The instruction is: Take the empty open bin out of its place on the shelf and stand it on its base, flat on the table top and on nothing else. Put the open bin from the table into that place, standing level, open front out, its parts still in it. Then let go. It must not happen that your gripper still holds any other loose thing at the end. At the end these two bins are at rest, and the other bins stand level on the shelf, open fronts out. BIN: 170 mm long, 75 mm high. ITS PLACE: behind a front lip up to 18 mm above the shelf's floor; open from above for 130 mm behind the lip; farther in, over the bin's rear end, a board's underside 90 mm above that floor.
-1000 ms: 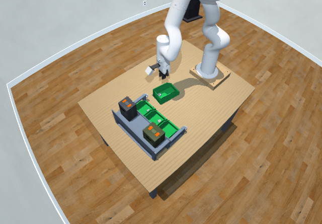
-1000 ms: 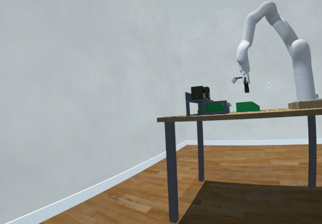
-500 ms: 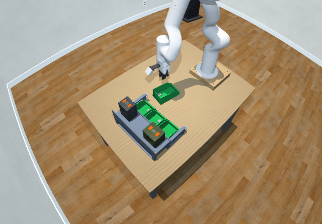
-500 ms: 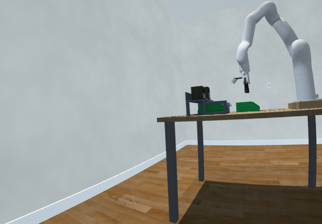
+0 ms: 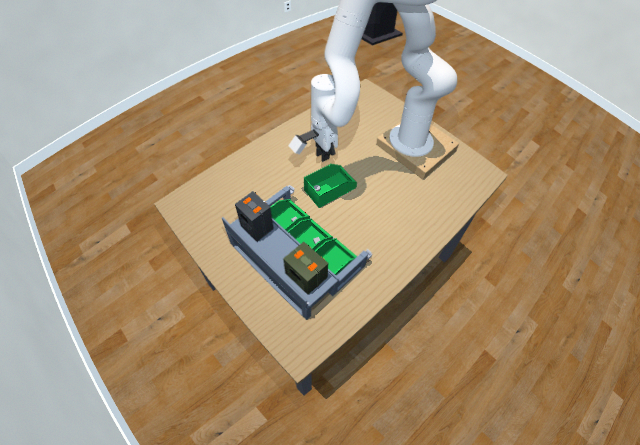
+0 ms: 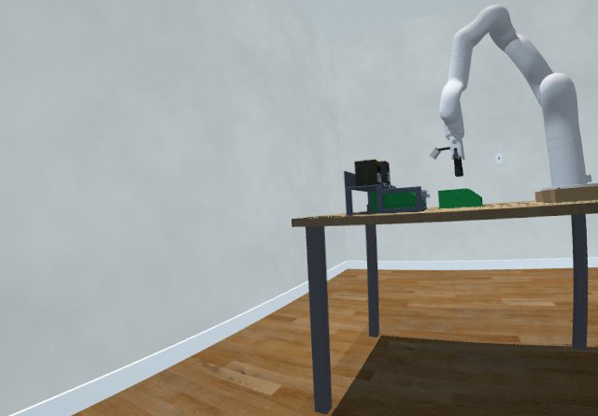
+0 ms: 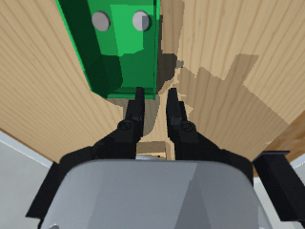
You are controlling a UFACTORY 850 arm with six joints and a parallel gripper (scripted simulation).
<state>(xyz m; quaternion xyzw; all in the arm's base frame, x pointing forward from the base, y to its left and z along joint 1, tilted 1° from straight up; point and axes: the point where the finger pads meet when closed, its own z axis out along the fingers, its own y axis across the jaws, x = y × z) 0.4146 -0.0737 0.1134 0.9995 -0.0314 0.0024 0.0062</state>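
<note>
From above, the hand (image 5: 325,157) (image 6: 459,175) (image 7: 155,98) hangs partly open, empty, near the parts bin (image 5: 329,186) (image 6: 459,199) (image 7: 129,43) on the desk (image 5: 413,223) (image 6: 410,215) (image 7: 229,29); the empty bin (image 5: 337,257) looks to be the shelf's end one. From the side, the parts bin seems stiff, light; from the wrist, round parts could slide, so I'd pinch a wall, keeping it level.

In the top view, the shelf (image 5: 268,256) (image 6: 348,201) stands on the near left of the tabletop (image 5: 413,213) (image 6: 333,219). Three bins (image 5: 311,234) lie side by side in its far-right side; two boxes (image 5: 253,215) (image 5: 306,268) sit on its upper board. Beyond the bins, apart, one bin (image 5: 338,190) (image 6: 459,199) (image 7: 125,72) rests on the tabletop, round parts (image 7: 100,21) (image 7: 140,21) in it. The arm's base board (image 5: 423,169) (image 6: 543,195) is far right.
</note>
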